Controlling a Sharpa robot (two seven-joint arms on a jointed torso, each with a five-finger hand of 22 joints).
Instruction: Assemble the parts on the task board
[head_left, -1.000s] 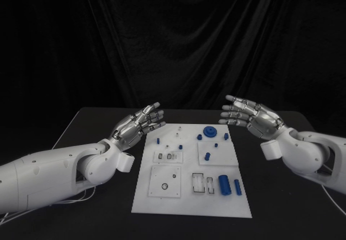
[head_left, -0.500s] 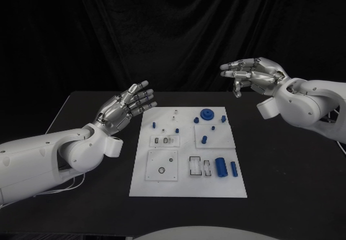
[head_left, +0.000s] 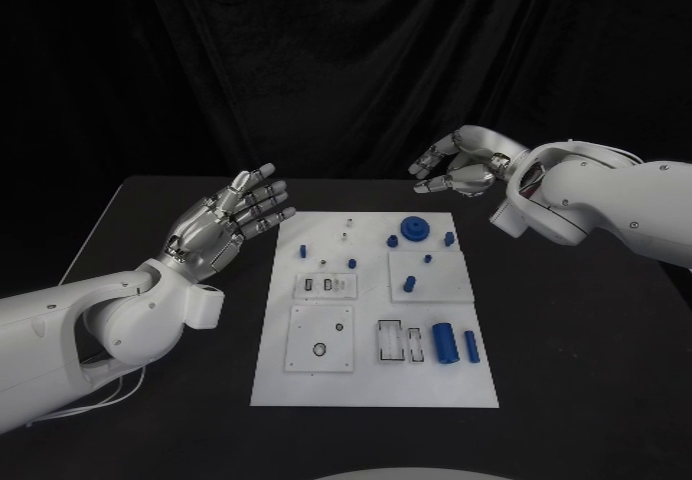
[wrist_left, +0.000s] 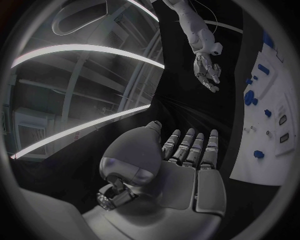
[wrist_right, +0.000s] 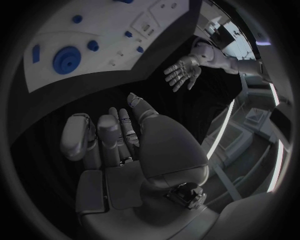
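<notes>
The white task board (head_left: 375, 385) lies in the middle of the black table, with small blue parts on it: a gear (head_left: 415, 227) at the far end, several small pegs (head_left: 408, 284) in the middle, and a thick cylinder (head_left: 444, 342) beside a slim bar (head_left: 470, 346) near the front right. My left hand (head_left: 231, 215) hovers left of the board's far end, fingers straight and spread, holding nothing. My right hand (head_left: 462, 165) hangs above and beyond the board's far right corner, fingers loosely bent down, empty. The right wrist view shows the gear (wrist_right: 66, 59) ahead of that hand (wrist_right: 119, 145).
Black table (head_left: 577, 350) surrounds the board on every side, with a dark curtain behind it. Several recessed sockets and a black-outlined slot (head_left: 392, 340) sit on the board's near half. In the left wrist view the board (wrist_left: 275, 125) lies beside my left hand (wrist_left: 187, 160).
The head camera has shifted. My right hand has sunk and swung inward past the board's far right corner, its fingers bending down. The left hand stays spread beside the board.
</notes>
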